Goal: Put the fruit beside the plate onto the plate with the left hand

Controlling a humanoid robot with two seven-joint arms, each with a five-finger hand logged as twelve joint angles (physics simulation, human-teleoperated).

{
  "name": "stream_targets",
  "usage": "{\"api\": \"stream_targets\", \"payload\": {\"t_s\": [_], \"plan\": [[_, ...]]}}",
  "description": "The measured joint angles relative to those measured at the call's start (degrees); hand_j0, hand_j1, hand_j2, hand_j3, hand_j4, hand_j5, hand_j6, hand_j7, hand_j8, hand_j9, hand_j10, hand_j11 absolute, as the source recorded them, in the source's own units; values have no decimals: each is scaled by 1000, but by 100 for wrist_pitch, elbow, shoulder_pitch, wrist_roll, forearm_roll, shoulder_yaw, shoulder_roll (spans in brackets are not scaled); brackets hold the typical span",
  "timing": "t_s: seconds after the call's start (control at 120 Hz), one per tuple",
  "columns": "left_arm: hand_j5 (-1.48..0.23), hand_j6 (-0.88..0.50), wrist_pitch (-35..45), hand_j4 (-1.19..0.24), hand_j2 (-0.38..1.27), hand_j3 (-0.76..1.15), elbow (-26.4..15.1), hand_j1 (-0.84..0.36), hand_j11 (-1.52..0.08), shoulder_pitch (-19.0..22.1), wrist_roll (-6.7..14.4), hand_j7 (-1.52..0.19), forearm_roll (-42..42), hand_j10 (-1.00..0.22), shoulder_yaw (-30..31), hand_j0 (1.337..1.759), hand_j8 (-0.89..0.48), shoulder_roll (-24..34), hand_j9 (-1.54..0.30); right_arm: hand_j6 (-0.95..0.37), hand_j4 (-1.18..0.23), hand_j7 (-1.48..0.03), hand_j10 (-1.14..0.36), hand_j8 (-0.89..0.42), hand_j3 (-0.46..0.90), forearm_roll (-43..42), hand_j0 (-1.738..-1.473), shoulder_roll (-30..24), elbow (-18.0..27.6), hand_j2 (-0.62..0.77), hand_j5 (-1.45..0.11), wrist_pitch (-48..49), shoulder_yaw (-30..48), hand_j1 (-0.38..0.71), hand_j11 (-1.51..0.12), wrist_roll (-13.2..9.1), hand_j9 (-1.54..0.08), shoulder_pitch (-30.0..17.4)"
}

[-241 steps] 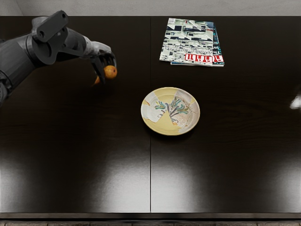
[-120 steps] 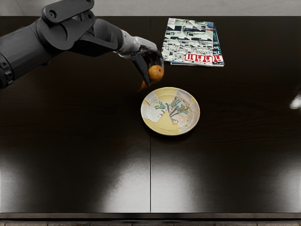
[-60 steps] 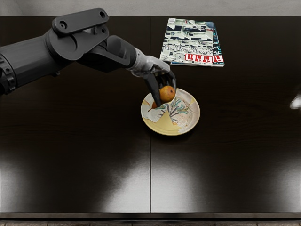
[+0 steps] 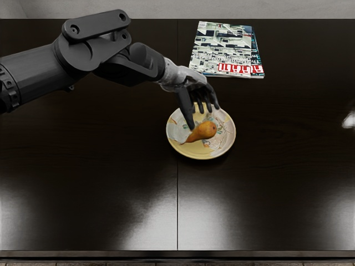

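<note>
The only lettering stands on the magazine (image 4: 226, 49), which lies at 1 o'clock from the plate (image 4: 174, 142). It is a row of large white characters on a red band along the cover's lower right edge. The characters cannot be read.

Left arm (image 4: 83, 61) and left hand (image 4: 195, 93) barred plate (image 4: 224, 142) from 10 to 12 o'clock. Magazines (image 4: 226, 49) lay near 1. Table (image 4: 249, 194) stood open from 3 through 8.
</note>
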Motion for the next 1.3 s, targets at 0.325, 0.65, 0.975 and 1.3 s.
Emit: {"api": "stream_targets", "payload": {"t_s": [0.325,0.65,0.975,1.3], "plan": [[-163,-115,0,-116,32,0,-122,209,-161,90,-19,-162,-694,-124,-452,1658,-119,0,-161,-1,0,0,0,0,0,2,-1658,0,-1,0,0,0,0,-349,0,0,0,0],[-57,-43,0,-43,11,0,-451,299,-57,455,-42,-57,-1765,-44,-1331,1658,-43,1419,-57,-1,0,0,0,-1,0,2,-1658,0,1,0,0,0,0,-349,0,0,0,0],[-34,-26,0,-26,6,0,-1044,318,-34,1038,-35,-34,-1882,-26,-1366,1658,-26,3097,-34,0,0,0,0,0,0,4,-1658,0,-1,0,0,0,0,-349,0,-1,0,0],[-30,-23,0,-23,5,0,-2099,323,-29,1535,-11,-30,-1849,-23,-1341,1658,-23,3761,-30,0,0,0,0,0,0,2,-1658,0,0,0,0,0,0,-349,0,-1,0,0]]}}
